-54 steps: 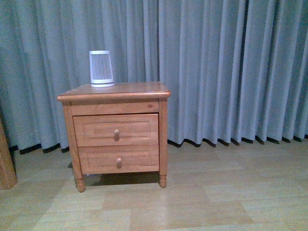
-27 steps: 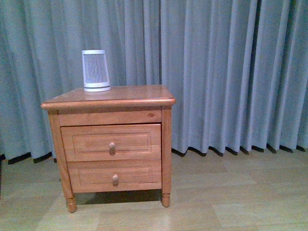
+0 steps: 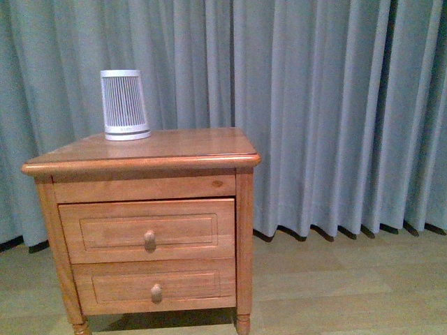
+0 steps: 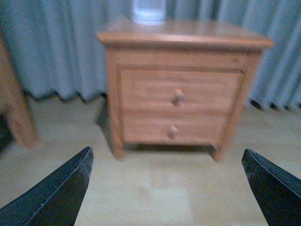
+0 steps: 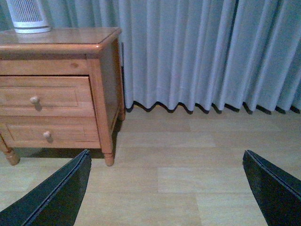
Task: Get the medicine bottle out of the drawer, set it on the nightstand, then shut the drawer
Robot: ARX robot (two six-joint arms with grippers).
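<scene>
The orange-brown nightstand [image 3: 188, 145] fills the left half of the front view, both its drawers pushed in. The drawer [image 3: 188, 229] is the upper one, with a round knob [image 3: 149, 239]. The medicine bottle is hidden. Neither arm shows in the front view. In the left wrist view my left gripper [image 4: 167, 151] is open over bare floor, a stretch short of the nightstand [image 4: 197, 41] and facing its drawer [image 4: 150, 92]. My right gripper [image 5: 166, 153] is open too, over the floor to the right of the nightstand [image 5: 106, 84], with nothing between its fingers.
A white ribbed tapered cylinder [image 3: 124, 105] stands on the nightstand's back left corner. Grey-blue curtains [image 3: 335, 112] hang behind, down to the light wooden floor [image 3: 349, 293]. A wooden post [image 4: 14, 110] stands at the side in the left wrist view.
The front view has drawn closer to the nightstand, which now looks larger and sits further left and lower in the picture. The drawers have stayed closed.
</scene>
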